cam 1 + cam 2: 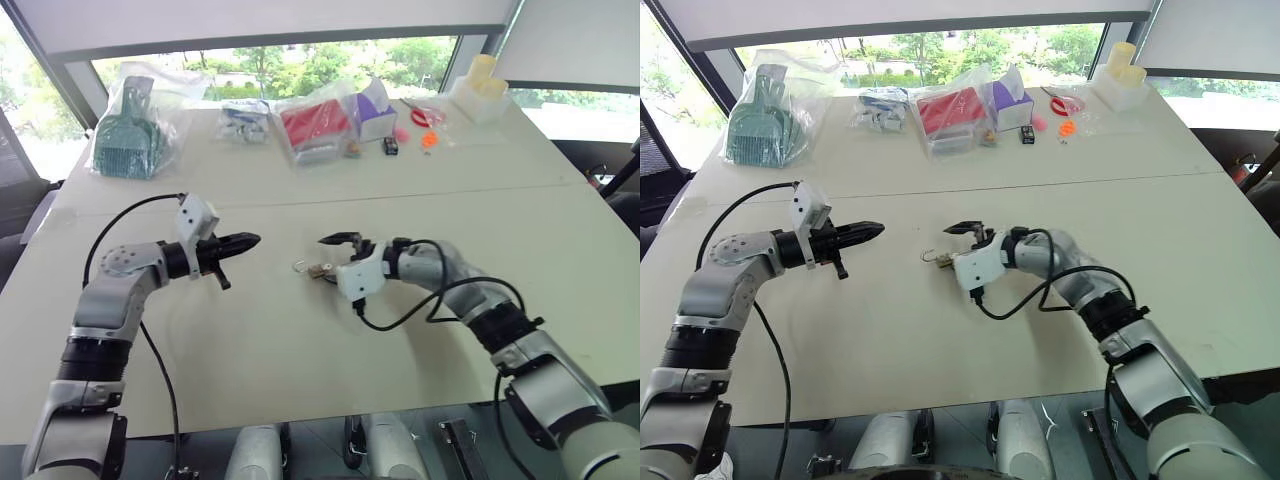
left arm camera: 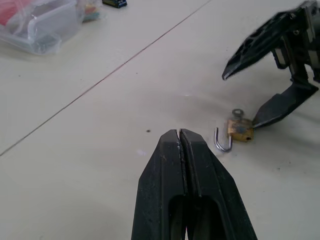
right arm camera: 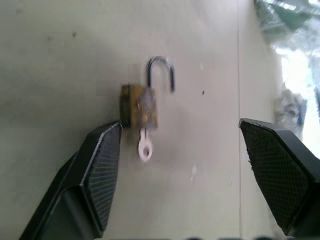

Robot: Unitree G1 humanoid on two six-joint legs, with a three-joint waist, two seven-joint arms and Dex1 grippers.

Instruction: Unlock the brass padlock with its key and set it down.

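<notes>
One brass padlock (image 3: 139,106) lay flat on the pale table (image 1: 300,340), near the middle of it, just left of my right gripper (image 1: 338,258). Its silvery shackle (image 3: 161,70) stood swung out, one leg free of the body. One key (image 3: 144,146) sat in the bottom of the lock, its head sticking out toward my right gripper.

My right gripper's two black fingers (image 3: 100,170) were spread wide and released, holding nothing. The tip of one finger stood right at a corner of the padlock body; whether it touched I could not tell. The other finger was well apart from the lock.

My left gripper (image 1: 245,241) hung above the table to the left of the padlock, pointing toward it, its two fingers (image 2: 165,170) clenched together on nothing.

Along the far edge of the table I counted four clear bags: one with a green dustpan and brush at far left, one with small blue-and-white items (image 1: 243,118), one with a red item (image 1: 315,122) and one with red-handled scissors, right of a purple tissue box (image 1: 376,110). One small black item (image 1: 390,146) lay just near of the purple box, with small orange pieces (image 1: 429,139) to its right.
</notes>
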